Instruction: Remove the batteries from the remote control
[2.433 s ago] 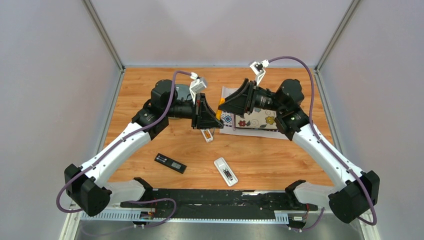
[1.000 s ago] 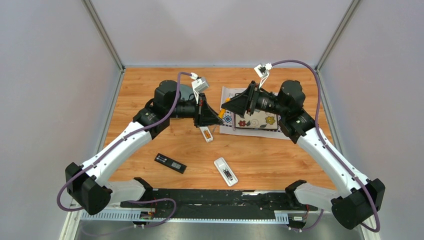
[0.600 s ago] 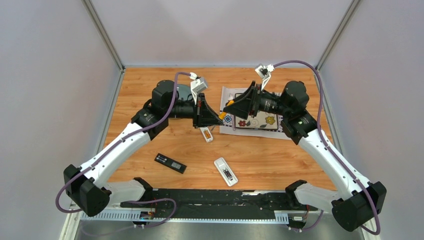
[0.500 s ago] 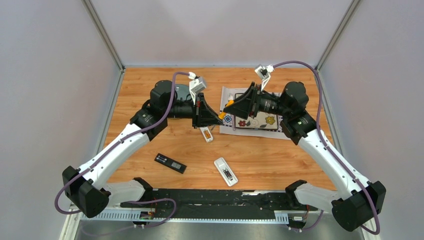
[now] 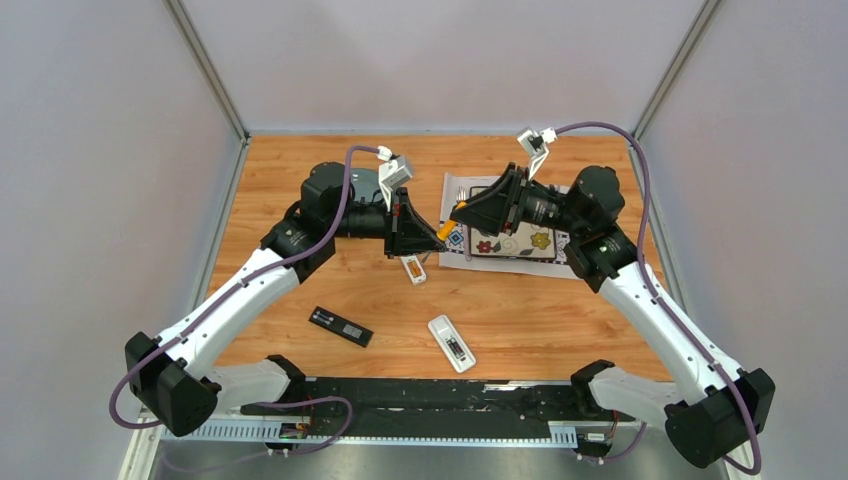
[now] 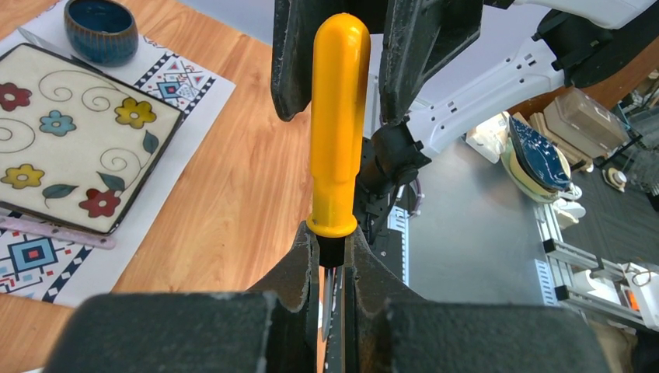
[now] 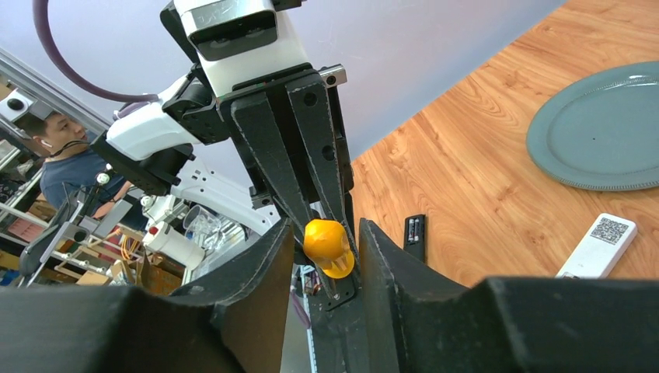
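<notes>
No words can be read. The only marking seen is a QR-code label (image 7: 610, 230) on a white remote (image 7: 597, 247) lying on the table (image 5: 560, 320). The yellow-handled screwdriver (image 6: 336, 124) is clamped at its black neck by the left gripper (image 6: 331, 237). Its handle is flanked by the parted fingers of the right gripper (image 7: 326, 231). Gold-orange batteries (image 5: 411, 268) appear to be seated in a small remote (image 5: 417, 279) on the table close by the left gripper. A black remote (image 5: 340, 326) and a flowered plate (image 6: 70, 167) are also seen.

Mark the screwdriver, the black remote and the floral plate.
screwdriver (image 6: 338, 116), left wrist view, middle of yellow handle.
black remote (image 5: 340, 326), top external view, centre of body.
floral plate (image 6: 78, 144), left wrist view, bare patterned face.
</notes>
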You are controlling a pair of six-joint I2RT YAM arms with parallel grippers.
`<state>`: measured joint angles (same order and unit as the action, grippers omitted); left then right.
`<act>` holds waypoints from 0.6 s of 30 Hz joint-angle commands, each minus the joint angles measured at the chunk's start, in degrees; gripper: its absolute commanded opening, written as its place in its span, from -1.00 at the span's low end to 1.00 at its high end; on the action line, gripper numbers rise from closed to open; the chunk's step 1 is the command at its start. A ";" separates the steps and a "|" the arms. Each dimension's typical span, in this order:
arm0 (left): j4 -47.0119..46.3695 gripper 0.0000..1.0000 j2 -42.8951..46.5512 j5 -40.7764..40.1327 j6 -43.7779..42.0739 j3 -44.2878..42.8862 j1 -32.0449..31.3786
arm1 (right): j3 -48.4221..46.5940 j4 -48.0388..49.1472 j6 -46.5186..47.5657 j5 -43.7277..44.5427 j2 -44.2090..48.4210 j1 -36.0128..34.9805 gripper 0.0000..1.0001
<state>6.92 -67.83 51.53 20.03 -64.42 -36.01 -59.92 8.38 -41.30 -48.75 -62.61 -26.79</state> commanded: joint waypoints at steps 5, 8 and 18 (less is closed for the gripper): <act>-2.87 -1.00 1.83 0.94 -0.08 -0.18 -0.20 | -1.87 -2.40 1.84 1.55 2.14 0.68 -0.31; -3.14 -1.00 1.65 1.03 0.01 -0.18 -0.11 | -1.60 -1.97 0.87 1.73 1.35 0.68 -0.38; -2.44 -0.86 2.09 -0.55 -0.08 0.26 -0.20 | -1.07 -1.08 -1.68 3.74 0.21 0.68 -1.00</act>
<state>6.83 -67.81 50.59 21.43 -64.38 -35.94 -59.94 6.70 -40.95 -47.53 -62.17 -26.33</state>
